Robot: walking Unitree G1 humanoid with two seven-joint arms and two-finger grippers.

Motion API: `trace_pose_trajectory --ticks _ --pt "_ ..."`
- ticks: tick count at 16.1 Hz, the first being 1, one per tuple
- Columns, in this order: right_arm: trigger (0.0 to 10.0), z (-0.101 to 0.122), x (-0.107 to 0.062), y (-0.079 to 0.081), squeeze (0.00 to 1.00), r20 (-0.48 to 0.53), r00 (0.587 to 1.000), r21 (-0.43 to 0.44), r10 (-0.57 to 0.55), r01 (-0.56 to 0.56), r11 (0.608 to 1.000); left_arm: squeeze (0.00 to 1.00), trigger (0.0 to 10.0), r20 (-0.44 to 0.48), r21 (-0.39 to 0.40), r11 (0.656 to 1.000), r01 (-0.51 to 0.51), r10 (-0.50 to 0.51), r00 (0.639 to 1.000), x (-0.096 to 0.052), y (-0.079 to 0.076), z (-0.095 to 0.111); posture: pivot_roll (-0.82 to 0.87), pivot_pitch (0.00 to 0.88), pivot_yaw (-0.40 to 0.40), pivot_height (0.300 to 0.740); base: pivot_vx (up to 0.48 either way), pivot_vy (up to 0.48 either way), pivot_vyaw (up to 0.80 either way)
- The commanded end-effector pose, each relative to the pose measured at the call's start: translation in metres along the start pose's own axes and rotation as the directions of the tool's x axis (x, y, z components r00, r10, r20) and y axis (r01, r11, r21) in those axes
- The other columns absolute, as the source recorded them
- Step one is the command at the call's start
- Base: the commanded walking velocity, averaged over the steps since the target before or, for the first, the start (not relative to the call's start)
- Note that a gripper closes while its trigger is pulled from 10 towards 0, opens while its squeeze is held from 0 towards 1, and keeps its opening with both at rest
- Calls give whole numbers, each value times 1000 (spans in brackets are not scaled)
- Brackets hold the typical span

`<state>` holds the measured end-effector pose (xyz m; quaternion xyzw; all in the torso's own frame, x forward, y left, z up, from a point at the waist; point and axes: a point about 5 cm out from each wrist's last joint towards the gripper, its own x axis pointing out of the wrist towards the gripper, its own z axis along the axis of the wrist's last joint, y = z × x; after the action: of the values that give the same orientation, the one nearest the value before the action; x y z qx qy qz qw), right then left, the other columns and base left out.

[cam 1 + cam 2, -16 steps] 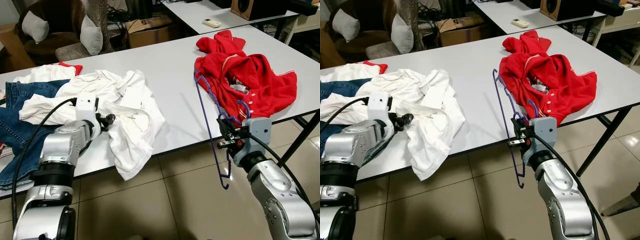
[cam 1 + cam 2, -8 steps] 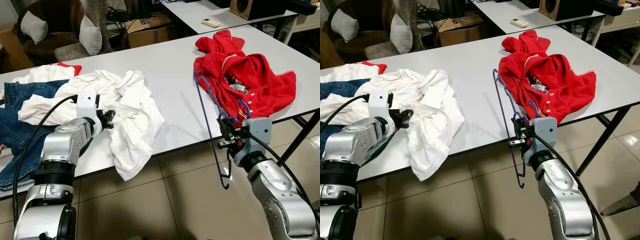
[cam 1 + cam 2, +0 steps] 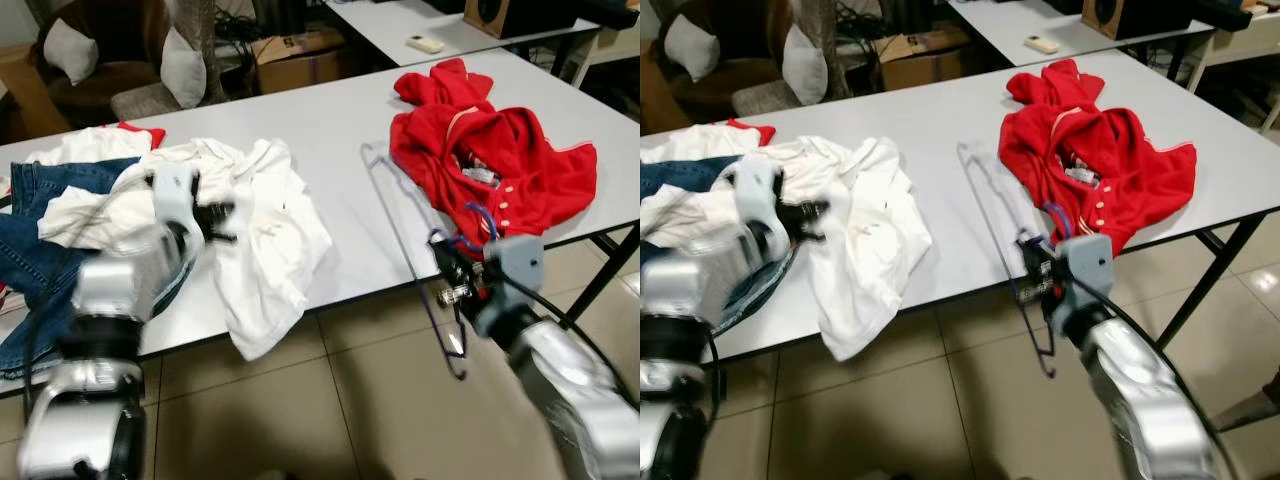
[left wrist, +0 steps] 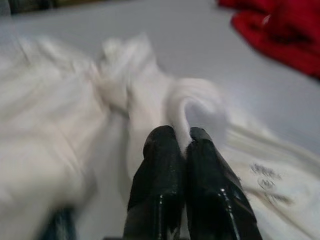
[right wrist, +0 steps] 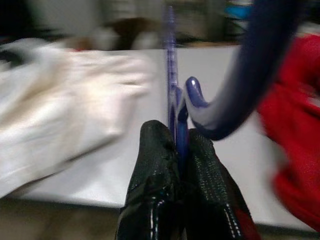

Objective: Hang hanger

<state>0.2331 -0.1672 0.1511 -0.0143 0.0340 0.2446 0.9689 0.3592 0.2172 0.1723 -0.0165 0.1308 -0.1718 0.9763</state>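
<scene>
Hanger (image 3: 420, 262), thin and purple, hangs over the desk's (image 3: 330, 130) front edge. Left hand (image 4: 181, 145), fingers together, pinches white shirt (image 3: 265, 235) near the left end; right hand (image 5: 176, 150) clamps the hanger beside the red garment (image 3: 500, 160).

text: none legible | white garment (image 4: 265, 175): faint print, too blurred to read
</scene>
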Motion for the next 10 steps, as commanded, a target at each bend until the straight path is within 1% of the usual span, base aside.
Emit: trace_pose_trajectory --ticks 1,3,4,5,6,8,9,10 --pt "10000 9 -4 12 0 31 993 5 117 -117 993 0 0 50 29 1000 10 -11 999 -4 7 17 -147 0 140 740 0 0 0" --pt "10000 12 -12 16 0 17 980 3 197 -197 980 0 0 78 49 998 35 -39 996 -8 9 29 -143 0 139 740 0 0 0" --pt "10000 14 -20 22 0 -1 961 14 278 -278 960 0 0 115 68 996 62 -70 991 -12 10 42 -140 0 135 740 0 0 0" --pt "10000 14 -22 24 0 -12 953 23 304 -303 953 0 0 131 83 993 83 -94 987 -14 10 47 -139 0 134 740 0 0 0" --pt "10000 11 -24 26 0 -44 945 44 324 -322 946 0 0 157 210 956 203 -238 959 -23 3 59 -134 0 129 740 0 0 0" --pt "10000 9 -26 25 0 -62 944 57 324 -321 945 0 0 115 306 914 268 -314 942 -30 2 63 -130 0 126 740 0 0 0" --pt "10000 9 -27 25 0 -67 941 63 332 -328 943 0 0 113 315 907 279 -328 938 -32 2 65 -130 0 124 740 0 0 0" --pt "10000 9 -29 25 0 -89 933 80 349 -342 936 0 0 104 338 881 331 -384 917 -37 -1 70 -127 0 120 740 0 0 0"
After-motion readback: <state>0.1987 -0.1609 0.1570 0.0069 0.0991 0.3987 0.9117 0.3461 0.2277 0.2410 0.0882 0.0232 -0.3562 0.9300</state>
